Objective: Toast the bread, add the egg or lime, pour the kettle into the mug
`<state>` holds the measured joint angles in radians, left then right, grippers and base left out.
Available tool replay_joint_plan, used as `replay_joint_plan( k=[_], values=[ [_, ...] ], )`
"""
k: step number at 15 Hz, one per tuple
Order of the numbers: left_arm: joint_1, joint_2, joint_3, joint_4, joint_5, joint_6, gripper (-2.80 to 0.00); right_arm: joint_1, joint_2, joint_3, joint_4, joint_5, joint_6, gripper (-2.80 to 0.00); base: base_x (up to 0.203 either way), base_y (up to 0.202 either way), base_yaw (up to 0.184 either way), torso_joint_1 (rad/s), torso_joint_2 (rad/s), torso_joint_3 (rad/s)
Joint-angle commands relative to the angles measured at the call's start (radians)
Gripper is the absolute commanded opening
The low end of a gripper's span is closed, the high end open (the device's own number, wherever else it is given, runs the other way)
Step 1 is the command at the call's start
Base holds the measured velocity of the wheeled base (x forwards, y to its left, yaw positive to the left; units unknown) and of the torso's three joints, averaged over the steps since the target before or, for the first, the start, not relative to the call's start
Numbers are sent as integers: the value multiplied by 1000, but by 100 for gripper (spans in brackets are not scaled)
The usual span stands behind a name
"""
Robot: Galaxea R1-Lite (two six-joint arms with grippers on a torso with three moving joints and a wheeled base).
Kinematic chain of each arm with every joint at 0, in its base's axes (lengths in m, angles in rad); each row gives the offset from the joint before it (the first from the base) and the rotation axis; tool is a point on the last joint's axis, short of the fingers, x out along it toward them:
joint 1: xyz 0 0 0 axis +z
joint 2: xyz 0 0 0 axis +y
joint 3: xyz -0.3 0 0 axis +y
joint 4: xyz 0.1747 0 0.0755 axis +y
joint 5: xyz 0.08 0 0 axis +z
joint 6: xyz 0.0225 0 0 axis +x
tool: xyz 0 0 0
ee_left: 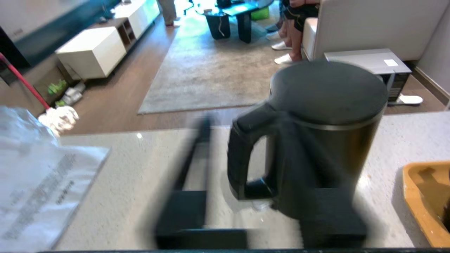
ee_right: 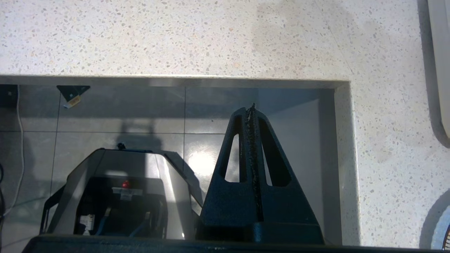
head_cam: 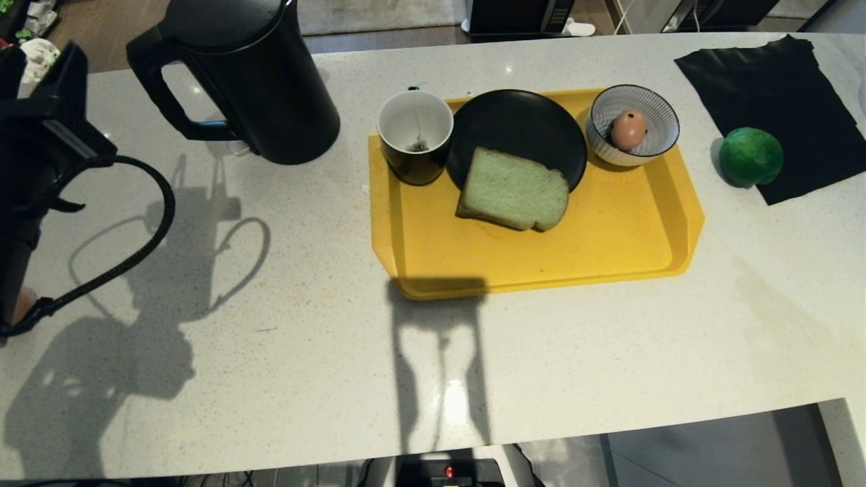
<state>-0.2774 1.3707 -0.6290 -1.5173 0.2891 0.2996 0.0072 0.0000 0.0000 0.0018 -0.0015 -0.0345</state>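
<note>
Kettle [ee_left: 316, 140] looks heavy and rigid, grab by loop handle; left gripper [ee_left: 260, 207] apart and empty beside it, right gripper [ee_right: 251, 116] closed, empty.

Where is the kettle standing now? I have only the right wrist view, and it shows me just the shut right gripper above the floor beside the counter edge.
Observer: The kettle stands upright on the counter, to the left of the yellow tray, with its handle toward the robot's left.
Operator: Does the left gripper hold it?
Observer: No. In the left wrist view the left gripper is open in front of the handle and holds nothing.
Operator: And where is the mug?
Observer: The mug is on the tray, at its far left corner, with a tea bag inside.
</note>
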Motion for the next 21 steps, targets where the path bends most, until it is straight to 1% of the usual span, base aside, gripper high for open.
replay_joint_plan(
  k=[1,2,3,5,6,7,8,9,10,12,13,15,17,19,21],
  values=[
    [-2,-35,-44,85,6,39,-280,0,1,2,0,0,-1,-280,0,0,0,0,0,0],
    [-2,-82,-67,196,7,58,-280,0,1,0,0,0,-1,-280,0,0,0,0,0,0],
    [-2,-141,-85,333,6,73,-280,0,2,2,0,0,-1,-280,0,0,0,0,0,0],
    [-2,-277,-120,655,4,104,-280,0,1,2,0,0,-1,-280,0,0,0,0,0,0],
    [-2,-335,-151,834,2,117,-280,0,1,2,0,0,-1,-280,0,0,0,0,0,0],
    [-2,-376,-199,988,0,130,-280,0,1,0,0,0,-1,-280,0,0,0,0,0,0],
    [-2,-397,-250,1081,-2,143,-280,0,1,2,0,0,-1,-280,0,0,0,0,0,0],
    [21,-408,-274,1123,-8,152,-280,0,2,2,0,0,-1,-280,0,0,0,0,0,0],
    [63,-417,-274,1131,-45,156,-280,0,2,2,0,0,-1,-280,0,0,0,0,0,0],
    [119,-441,-258,1161,-205,155,-280,0,2,2,0,0,-1,-280,0,0,0,0,0,0],
    [140,-477,-238,1227,-273,150,-280,0,2,1,0,0,1,-280,0,0,0,0,0,0],
    [177,-576,-203,1371,-357,130,-280,0,2,2,0,0,-1,-280,0,0,0,0,0,0],
    [205,-691,-159,1480,-394,109,-280,0,2,1,0,0,0,-280,0,0,0,0,0,0],
    [216,-801,-79,1515,-408,101,-280,0,0,1,0,0,1,-280,0,0,0,0,0,0],
    [236,-902,20,1520,-424,101,-280,0,0,1,0,0,0,-280,0,0,0,0,0,0]
  ],
)
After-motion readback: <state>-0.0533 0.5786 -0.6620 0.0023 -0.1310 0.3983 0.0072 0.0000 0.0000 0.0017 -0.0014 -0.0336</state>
